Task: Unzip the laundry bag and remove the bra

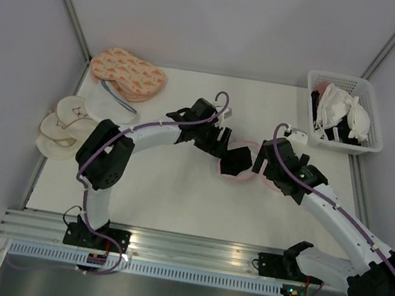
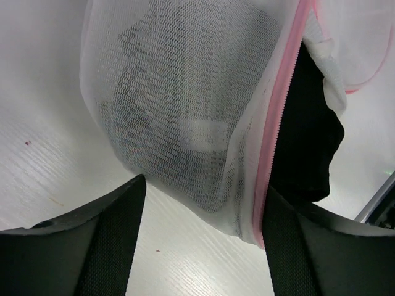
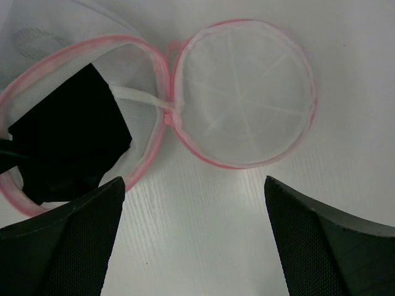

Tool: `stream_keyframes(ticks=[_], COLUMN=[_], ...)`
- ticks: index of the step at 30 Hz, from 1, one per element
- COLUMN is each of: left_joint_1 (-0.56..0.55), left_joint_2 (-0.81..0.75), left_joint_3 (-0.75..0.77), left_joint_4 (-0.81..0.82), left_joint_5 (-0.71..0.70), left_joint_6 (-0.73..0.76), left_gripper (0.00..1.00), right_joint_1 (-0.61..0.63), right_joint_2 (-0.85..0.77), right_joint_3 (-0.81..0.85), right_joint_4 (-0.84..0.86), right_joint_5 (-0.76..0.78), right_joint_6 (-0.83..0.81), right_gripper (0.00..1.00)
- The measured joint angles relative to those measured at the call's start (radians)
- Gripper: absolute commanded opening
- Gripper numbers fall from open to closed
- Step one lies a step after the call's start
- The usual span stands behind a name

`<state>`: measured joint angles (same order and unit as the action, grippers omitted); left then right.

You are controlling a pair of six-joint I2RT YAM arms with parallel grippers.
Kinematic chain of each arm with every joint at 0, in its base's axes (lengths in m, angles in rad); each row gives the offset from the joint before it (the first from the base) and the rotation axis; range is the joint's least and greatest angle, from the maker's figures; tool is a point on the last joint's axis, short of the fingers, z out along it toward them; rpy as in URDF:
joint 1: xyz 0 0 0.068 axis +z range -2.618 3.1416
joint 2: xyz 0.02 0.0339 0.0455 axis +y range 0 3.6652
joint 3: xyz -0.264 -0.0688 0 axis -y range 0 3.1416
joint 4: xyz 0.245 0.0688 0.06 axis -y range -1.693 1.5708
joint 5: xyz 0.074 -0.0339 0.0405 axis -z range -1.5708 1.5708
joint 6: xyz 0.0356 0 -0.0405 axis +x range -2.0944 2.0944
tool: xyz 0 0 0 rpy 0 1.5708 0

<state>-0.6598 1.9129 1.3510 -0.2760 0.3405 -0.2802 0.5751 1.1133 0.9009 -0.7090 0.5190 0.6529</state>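
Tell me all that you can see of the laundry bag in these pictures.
The laundry bag is a round pod of white mesh with a pink zip rim. It lies unzipped on the white table, its two halves side by side, joined at one spot. One half shows spoke-like ribs; the other holds the black bra.

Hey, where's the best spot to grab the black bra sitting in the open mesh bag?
Pinch the exposed black fold of the bra from above, through the open pink-rimmed mouth of the laundry bag. The lid lies flipped aside, so nothing covers it.
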Motion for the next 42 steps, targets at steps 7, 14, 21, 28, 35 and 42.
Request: stream_keyframes(ticks=[7,14,21,28,35,42], left_joint_1=[-0.022,-0.033,-0.051,-0.099,-0.158,-0.209], left_joint_2=[0.008,-0.055,-0.190,-0.298,-0.332,-0.332], left_joint_3=[-0.004,-0.132,-0.315,-0.437,-0.517,-0.584], left_joint_4=[0.013,0.078,0.198,0.354,0.454,0.511], left_joint_5=[0.001,0.013,0.032,0.030,0.016,-0.013], left_joint_6=[0.005,-0.028,-0.161,-0.333,-0.453,-0.524], left_gripper=[0.38,0.25,0.18,0.14,0.11,0.09], right_joint_1=[0.000,0.000,0.001,0.001,0.001,0.001], right_joint_2=[0.028,0.026,-0.041,-0.048,-0.044,-0.081], right_joint_3=[-0.087,-0.208,-0.274,-0.347,-0.368,-0.373], right_joint_4=[0.185,0.398,0.533,0.624,0.633,0.523], right_joint_5=[-0.171,-0.320,-0.361,-0.400,-0.414,-0.410], right_joint_6=[-0.015,0.064,0.196,0.306,0.363,0.376], right_gripper=[0.93,0.86,0.76,0.72,0.71,0.71])
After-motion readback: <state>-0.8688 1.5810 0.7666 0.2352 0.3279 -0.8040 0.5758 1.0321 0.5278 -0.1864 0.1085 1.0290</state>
